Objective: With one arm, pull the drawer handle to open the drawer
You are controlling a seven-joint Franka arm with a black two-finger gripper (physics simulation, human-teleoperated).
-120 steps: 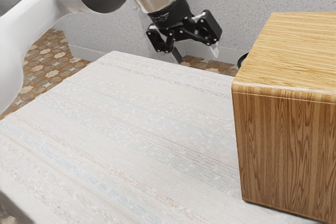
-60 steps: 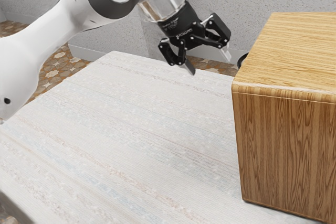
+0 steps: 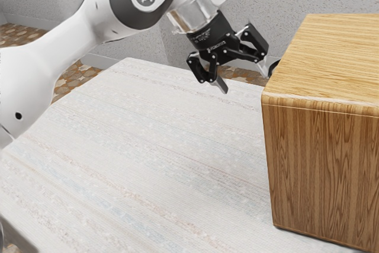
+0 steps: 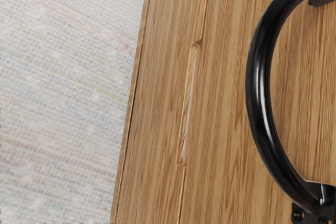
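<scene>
The black 2-finger pincer (image 3: pixel 241 70) is recorded spread at upper centre, above the pale table (image 3: pixel 136 146), near the wooden drawer cabinet (image 3: pixel 323 146) at right. The cabinet's curved black handle (image 4: pixel 261 103) is untouched.

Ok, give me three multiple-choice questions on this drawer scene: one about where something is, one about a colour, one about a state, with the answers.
1. Where is the gripper relative to the wooden cabinet?
A) resting on its top
B) in the air, to its exterior-view left
C) underneath it

2. What colour is the drawer handle?
A) silver
B) white
C) black

3. How are the fingers?
A) open, holding nothing
B) shut on the handle
C) shut on a cloth

Answers:
1 B: it hangs over the table, apart from the cabinet.
2 C: the wrist view shows a black curved bar on the wood.
3 A: they stand apart with only air between.
</scene>
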